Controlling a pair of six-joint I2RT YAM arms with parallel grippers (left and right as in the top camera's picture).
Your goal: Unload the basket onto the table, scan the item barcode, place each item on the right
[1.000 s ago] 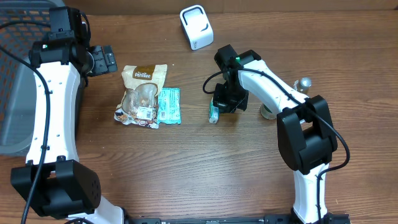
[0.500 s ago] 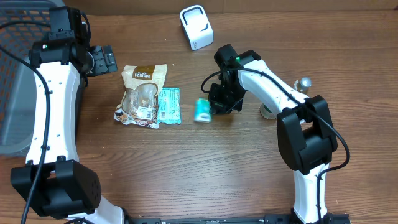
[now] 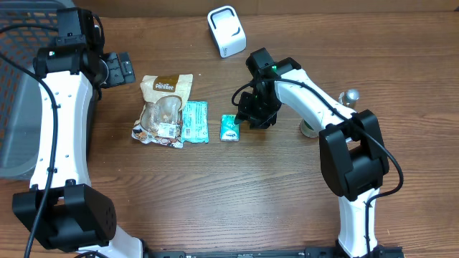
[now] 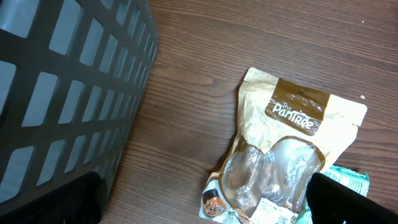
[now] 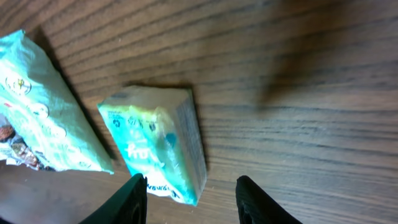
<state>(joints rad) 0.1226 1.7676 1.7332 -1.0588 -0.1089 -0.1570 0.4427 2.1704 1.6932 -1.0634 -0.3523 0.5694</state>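
A small teal tissue pack [image 3: 229, 127] lies flat on the wooden table, just left of my right gripper [image 3: 251, 115]. In the right wrist view the pack [image 5: 161, 146] reaches down between the spread fingers [image 5: 127, 199] without touching either; that gripper [image 5: 193, 202] is open and empty. A white barcode scanner [image 3: 226, 31] stands at the back, above the pack. My left gripper [image 3: 115, 69] hovers open near the basket, up and left of a tan Pantree snack bag [image 3: 165, 107]. In the left wrist view its fingers [image 4: 348, 199] stand wide apart over bare wood and the bag [image 4: 286, 149].
A flat teal packet [image 3: 193, 120] lies against the snack bag's right side, also seen in the right wrist view [image 5: 43, 118]. A dark mesh basket [image 3: 14, 93] fills the left edge. A silver-capped object [image 3: 351, 95] sits by the right arm.
My right gripper opened after tipping over the small teal pack, which tumbled left and now lies flat on the table. The left arm stayed still.
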